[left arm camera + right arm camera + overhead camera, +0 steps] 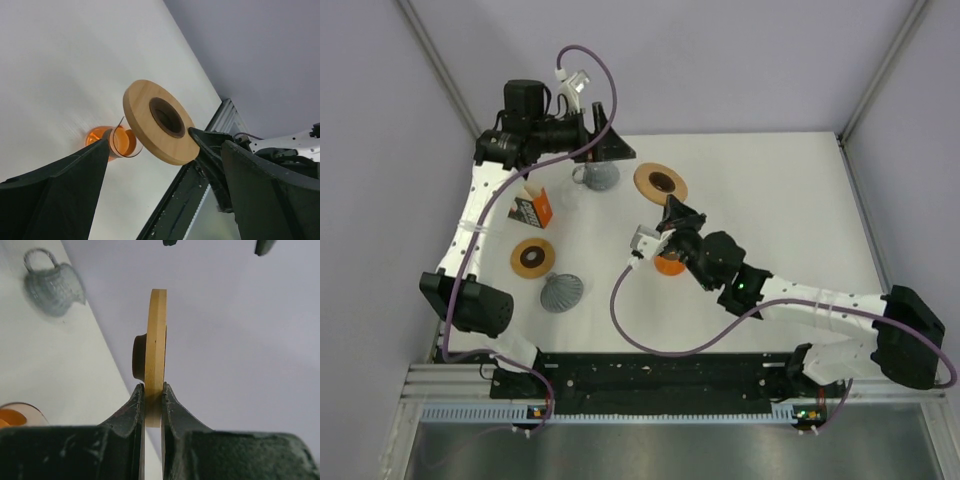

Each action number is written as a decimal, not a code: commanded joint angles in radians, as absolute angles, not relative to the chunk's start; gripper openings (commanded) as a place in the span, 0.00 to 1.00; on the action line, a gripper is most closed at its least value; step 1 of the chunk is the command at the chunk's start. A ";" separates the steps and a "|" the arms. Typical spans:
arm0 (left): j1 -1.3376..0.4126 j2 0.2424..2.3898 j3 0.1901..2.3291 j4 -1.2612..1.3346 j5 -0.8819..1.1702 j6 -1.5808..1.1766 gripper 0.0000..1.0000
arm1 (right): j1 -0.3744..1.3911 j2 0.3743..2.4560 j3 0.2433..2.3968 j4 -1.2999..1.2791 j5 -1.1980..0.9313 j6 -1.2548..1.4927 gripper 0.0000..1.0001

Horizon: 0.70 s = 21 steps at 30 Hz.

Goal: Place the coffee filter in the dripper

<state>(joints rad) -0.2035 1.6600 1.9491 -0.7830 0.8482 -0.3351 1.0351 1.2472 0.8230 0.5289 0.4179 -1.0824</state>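
Right gripper (153, 396) pinched a wooden ring (156, 335) on edge, upper centre of top view. Left gripper (165, 143) gaped wide, holding nothing. Grey dripper (562, 291) sat lower left, handled dripper (597, 177) upper centre; contents indiscernible. Orange box (532, 207) left; coffee filter not made out. White table (770, 200), lilac walls (720, 60).

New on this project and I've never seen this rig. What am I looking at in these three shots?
Two robot arms are bolted at the table's near edge, each ending in a two-finger gripper. One picture looks down from above. The other two come from cameras on the wrists. The right gripper is clamped on the edge of a wooden ring, held in the air. The left gripper is open and empty. On the table are a grey dripper, a far grey dripper, a second wooden ring, a small box and an orange cup.
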 commanded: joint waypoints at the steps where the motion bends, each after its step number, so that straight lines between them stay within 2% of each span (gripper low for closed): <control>1: -0.227 1.641 1.855 -0.696 0.913 -0.433 0.98 | 1.094 1.262 0.808 0.860 0.563 -1.462 0.00; 8: -0.281 1.658 1.802 -0.687 0.891 -0.420 0.88 | 1.138 1.325 0.778 1.002 0.584 -1.663 0.00; 10: -0.285 1.661 1.804 -0.677 0.896 -0.433 0.80 | 1.144 1.333 0.770 0.997 0.581 -1.687 0.00; 15: -0.310 1.664 1.795 -0.654 0.966 -0.446 0.41 | 1.147 1.322 0.775 0.951 0.568 -1.634 0.00; 17: -0.316 1.663 1.764 -0.626 1.011 -0.474 0.09 | 1.149 1.310 0.788 0.928 0.574 -1.596 0.00; 18: -0.316 1.661 1.746 -0.606 1.026 -0.494 0.00 | 1.147 1.302 0.796 0.898 0.574 -1.571 0.00; 21: -0.316 1.663 1.714 -0.563 1.051 -0.523 0.00 | 1.147 1.272 0.828 0.766 0.568 -1.452 0.00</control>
<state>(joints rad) -0.2935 1.6650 1.7687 -0.6353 0.9844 -0.5934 1.1427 1.3365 0.7479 0.8082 0.5884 -1.5944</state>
